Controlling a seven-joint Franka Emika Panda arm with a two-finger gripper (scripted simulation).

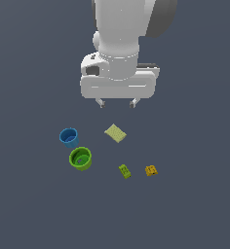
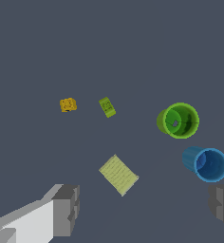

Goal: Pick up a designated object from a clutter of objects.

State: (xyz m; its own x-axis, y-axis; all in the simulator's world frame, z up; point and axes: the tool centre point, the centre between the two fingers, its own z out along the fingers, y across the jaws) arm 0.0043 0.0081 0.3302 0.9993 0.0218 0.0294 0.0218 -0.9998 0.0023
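Hovering gripper [image 1: 117,102] spread wide, lime-green brick [image 1: 124,170] on plain dark-grey floor [image 1: 195,204]

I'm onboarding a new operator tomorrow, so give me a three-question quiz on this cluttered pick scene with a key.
1. True or false: the claw is already shut on the lime-green brick.
2. Which thing lies nearest the lime-green brick in the exterior view? A) blue cup B) orange-yellow brick C) green cup
3. Fill in: the pale flat square lies between the claw and the two ____.

Key:
1. False; it is open, holding nothing.
2. B
3. bricks
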